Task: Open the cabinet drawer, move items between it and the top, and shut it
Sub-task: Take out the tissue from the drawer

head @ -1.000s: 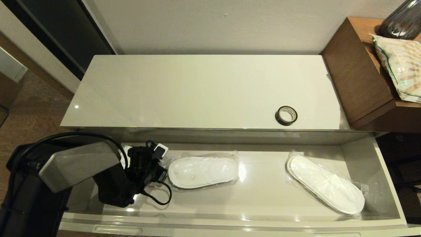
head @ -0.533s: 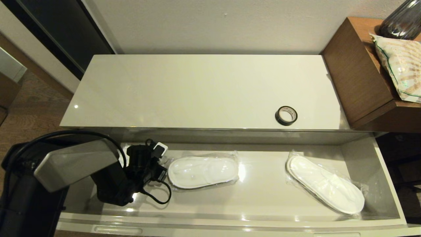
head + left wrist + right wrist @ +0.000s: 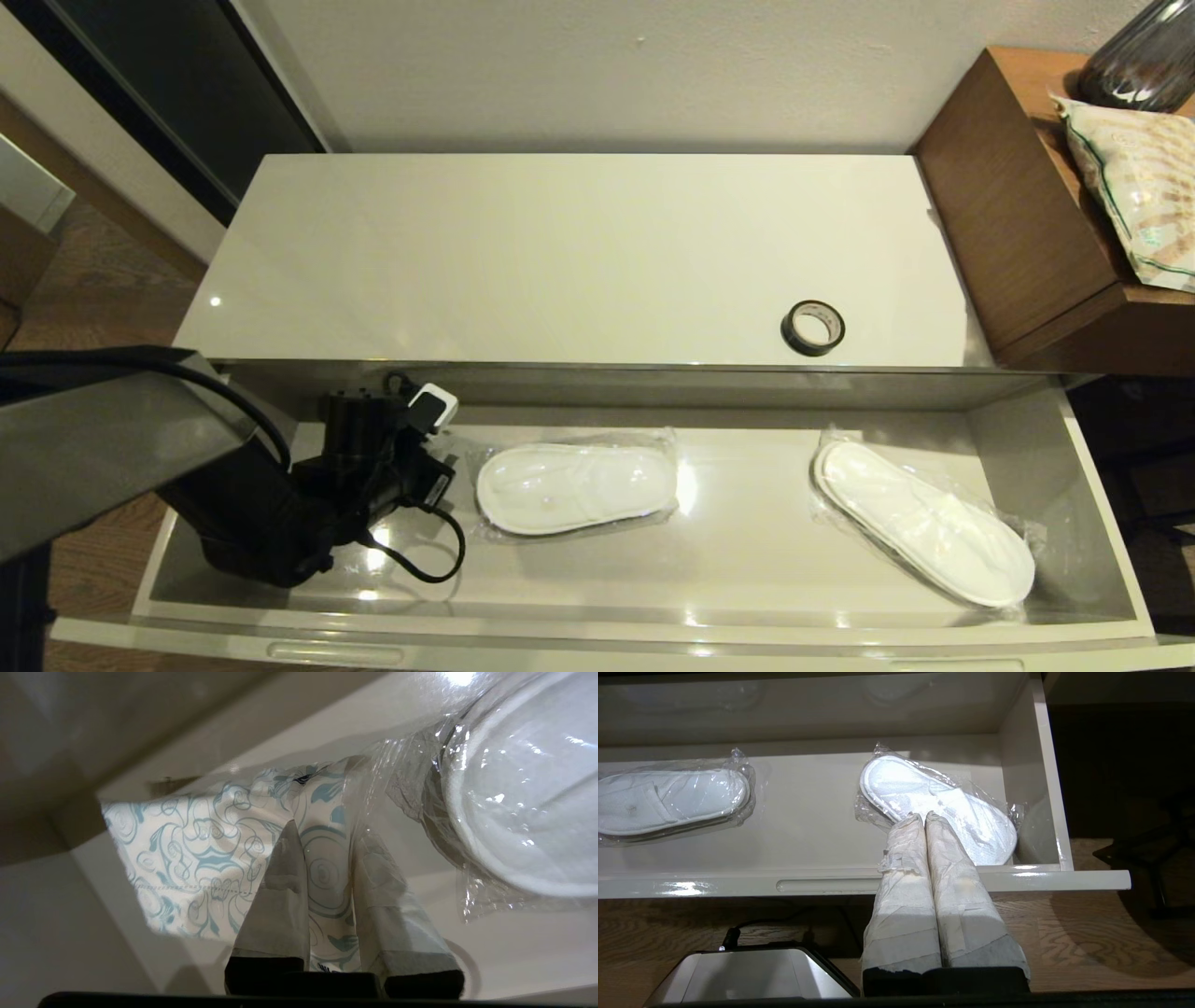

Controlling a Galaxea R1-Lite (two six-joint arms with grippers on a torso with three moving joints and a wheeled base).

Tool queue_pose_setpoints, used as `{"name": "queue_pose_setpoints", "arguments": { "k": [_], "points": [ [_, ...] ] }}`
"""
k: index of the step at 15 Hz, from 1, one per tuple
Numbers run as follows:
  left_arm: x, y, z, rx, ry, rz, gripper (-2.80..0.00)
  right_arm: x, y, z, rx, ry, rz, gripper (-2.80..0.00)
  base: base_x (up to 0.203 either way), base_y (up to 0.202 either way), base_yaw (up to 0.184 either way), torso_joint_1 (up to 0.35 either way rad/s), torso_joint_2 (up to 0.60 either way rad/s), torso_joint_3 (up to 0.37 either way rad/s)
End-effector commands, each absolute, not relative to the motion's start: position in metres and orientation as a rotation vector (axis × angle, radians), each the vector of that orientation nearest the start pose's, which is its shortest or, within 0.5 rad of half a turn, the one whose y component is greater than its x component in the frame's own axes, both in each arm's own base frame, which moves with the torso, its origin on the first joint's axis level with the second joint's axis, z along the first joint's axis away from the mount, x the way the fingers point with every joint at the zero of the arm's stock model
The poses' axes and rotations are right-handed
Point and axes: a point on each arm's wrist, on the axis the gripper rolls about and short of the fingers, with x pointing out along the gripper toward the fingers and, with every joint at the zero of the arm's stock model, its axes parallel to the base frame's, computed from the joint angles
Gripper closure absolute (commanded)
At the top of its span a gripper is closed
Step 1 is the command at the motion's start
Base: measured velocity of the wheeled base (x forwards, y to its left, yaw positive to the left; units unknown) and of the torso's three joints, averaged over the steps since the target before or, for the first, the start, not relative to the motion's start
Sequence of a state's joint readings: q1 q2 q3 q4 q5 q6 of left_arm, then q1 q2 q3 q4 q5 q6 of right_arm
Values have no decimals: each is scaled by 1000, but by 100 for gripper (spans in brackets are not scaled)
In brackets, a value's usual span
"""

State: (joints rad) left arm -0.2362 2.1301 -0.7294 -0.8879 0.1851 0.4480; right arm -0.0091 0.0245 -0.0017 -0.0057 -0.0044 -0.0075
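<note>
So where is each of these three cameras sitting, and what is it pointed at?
Head view: high up, looking down on the cabinet top, tape roll and open drawer; left arm shows.
Left wrist view: inside the drawer, left gripper clamping the tissue pack.
Right wrist view: before the drawer front, right gripper shut.
Shared by all: the wrapped slipper.
</note>
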Motion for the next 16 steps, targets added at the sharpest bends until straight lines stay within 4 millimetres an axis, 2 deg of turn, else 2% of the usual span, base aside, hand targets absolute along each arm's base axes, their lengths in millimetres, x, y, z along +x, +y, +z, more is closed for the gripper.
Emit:
{"name": "queue_pose_setpoints", "arguments": {
  "k": [1, 6, 10, 12, 13, 16],
  "points": [
    [338, -77, 63, 541, 435, -150, 0, -21, 0, 77, -8, 18, -14, 0, 0, 0, 0, 0, 0, 0],
    [330, -80, 84, 536, 391, -152, 0, -21, 0, 77, -8, 18, -14, 0, 0, 0, 0, 0, 0, 0],
    [309, -78, 121, 537, 380, -163, 0, -21, 0, 77, -8, 18, -14, 0, 0, 0, 0, 0, 0, 0],
    [304, -79, 123, 542, 408, -176, 0, -21, 0, 77, -8, 18, -14, 0, 0, 0, 0, 0, 0, 0],
    [294, -78, 132, 543, 414, -182, 0, -21, 0, 77, -8, 18, -14, 0, 0, 0, 0, 0, 0, 0],
    [246, -71, 166, 533, 398, -200, 0, -21, 0, 77, -8, 18, -14, 0, 0, 0, 0, 0, 0, 0]
  ]
}}
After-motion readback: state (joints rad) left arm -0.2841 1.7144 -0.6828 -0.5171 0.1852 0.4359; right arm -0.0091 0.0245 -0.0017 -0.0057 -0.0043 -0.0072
